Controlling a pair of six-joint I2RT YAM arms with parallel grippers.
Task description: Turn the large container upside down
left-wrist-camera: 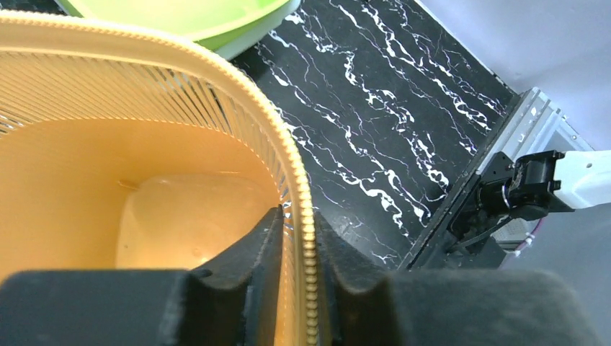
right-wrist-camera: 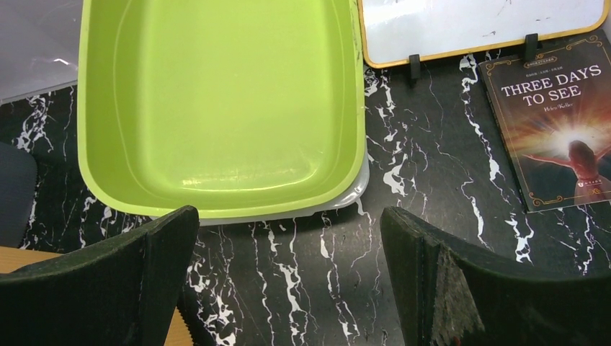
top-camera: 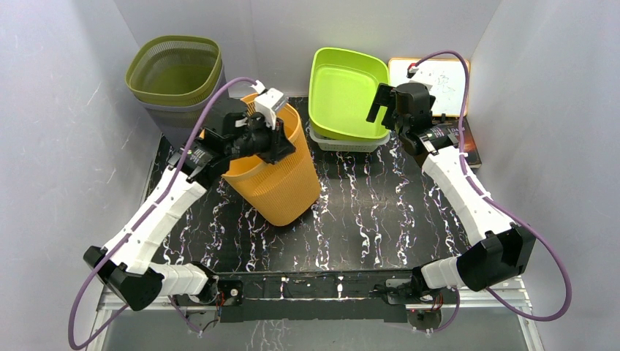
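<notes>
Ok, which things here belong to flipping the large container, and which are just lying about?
In the job:
orange basket
left gripper, shut on the basket's rim

Lying about:
lime tub
olive basket
whiteboard
book
right gripper, open and holding nothing

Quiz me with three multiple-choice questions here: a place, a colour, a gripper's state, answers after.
1. Where is the book? A. on the table, right of the lime tub B. inside a basket C. under the left arm
2. What colour is the container held by the left gripper? A. blue B. orange C. white
3. The right gripper is: A. shut on the book B. shut on the tub C. open
Answers: A, it lies flat beside the tub; B, its ribbed wall is orange; C, its jaws stand wide apart.
</notes>
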